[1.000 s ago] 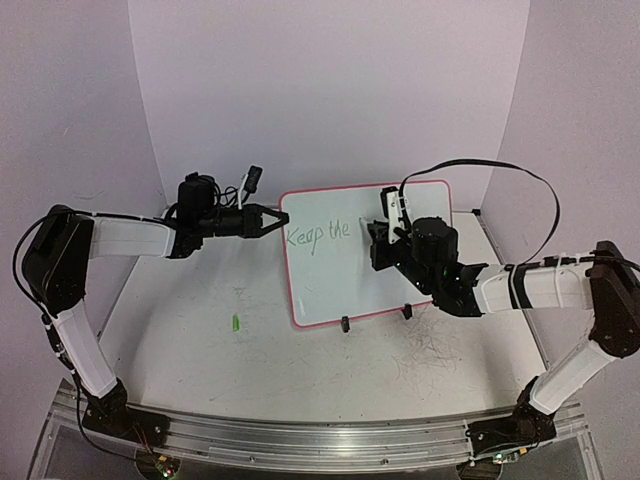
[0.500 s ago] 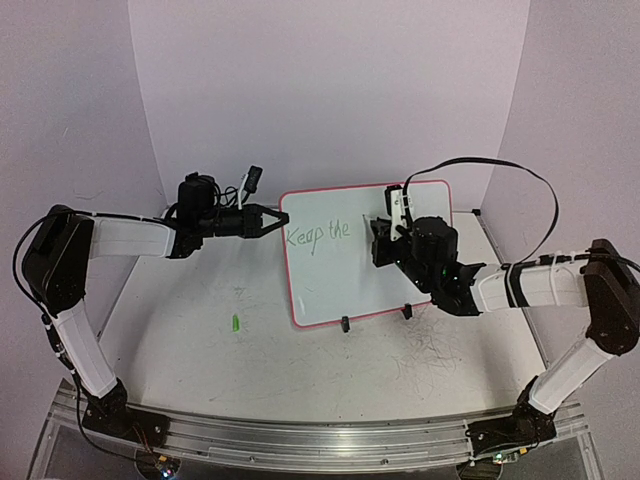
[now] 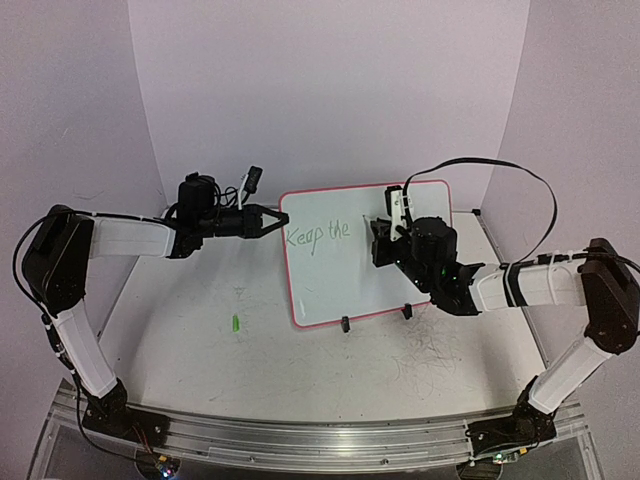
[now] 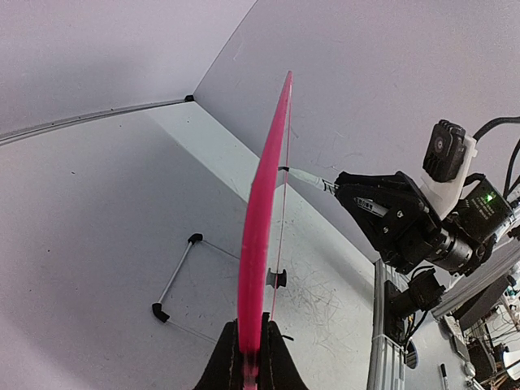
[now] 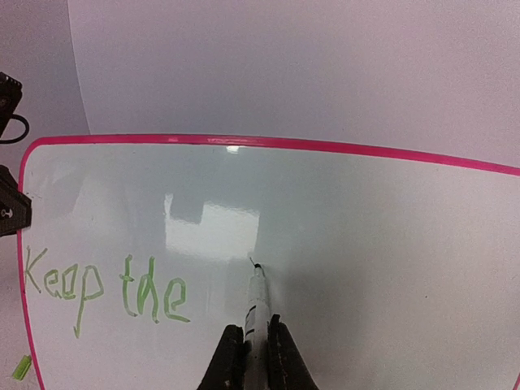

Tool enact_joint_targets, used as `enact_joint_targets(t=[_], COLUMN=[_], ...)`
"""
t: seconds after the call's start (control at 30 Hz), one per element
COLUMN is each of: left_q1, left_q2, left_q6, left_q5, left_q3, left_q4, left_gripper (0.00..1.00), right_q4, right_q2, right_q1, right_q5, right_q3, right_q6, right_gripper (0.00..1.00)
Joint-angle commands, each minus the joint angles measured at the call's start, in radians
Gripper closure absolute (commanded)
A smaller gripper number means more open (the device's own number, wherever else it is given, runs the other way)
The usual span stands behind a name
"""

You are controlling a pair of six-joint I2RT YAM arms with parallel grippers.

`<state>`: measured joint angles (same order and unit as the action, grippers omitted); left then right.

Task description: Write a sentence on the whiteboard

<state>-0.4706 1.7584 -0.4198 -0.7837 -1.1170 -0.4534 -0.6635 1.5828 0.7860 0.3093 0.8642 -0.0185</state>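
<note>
The whiteboard (image 3: pixel 345 270) stands upright on two black clip feet, white with a red-pink rim. Green writing on it reads "Keep the" (image 3: pixel 318 234); it also shows in the right wrist view (image 5: pixel 106 288). My left gripper (image 3: pixel 274 220) is shut on the board's left rim, seen edge-on in the left wrist view (image 4: pixel 258 268). My right gripper (image 3: pixel 378 235) is shut on a white marker (image 5: pixel 255 313), whose tip touches the board just right of "the", where a tiny green mark starts.
A small green marker cap (image 3: pixel 236 323) lies on the table left of the board. A wire stand (image 4: pixel 175 280) lies behind the board. Old scribble marks (image 3: pixel 430 355) cover the table at the front right. Purple walls close in the back and sides.
My right gripper has shifted slightly with the marker against the board. The left arm and the board have not moved.
</note>
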Motion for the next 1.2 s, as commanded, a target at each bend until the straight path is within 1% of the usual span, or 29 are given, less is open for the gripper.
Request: enact_joint_targets(t=[0.0,0.47,1.17], left_q1=[-0.002,-0.002,-0.007], left_q2=[-0.043,-0.045,-0.051], left_q6=[0.029,0.03,0.032], left_q5=[0.025,0.023,0.021], left_q3=[-0.024,-0.025,-0.025], left_q4=[-0.004,-0.001,0.001], left_gripper=[1.0,1.0,1.0], right_q4=[-0.009,0.028,0.082], right_q2=[0.022,0.014,-0.029], right_q1=[-0.006,-0.005,0.0], right_q5=[-0.028,-0.062,-0.057], right_q3=[0.039,0.03,-0.05], right_q6=[-0.005,-0.025,-0.061], right_gripper=[1.0,1.0,1.0])
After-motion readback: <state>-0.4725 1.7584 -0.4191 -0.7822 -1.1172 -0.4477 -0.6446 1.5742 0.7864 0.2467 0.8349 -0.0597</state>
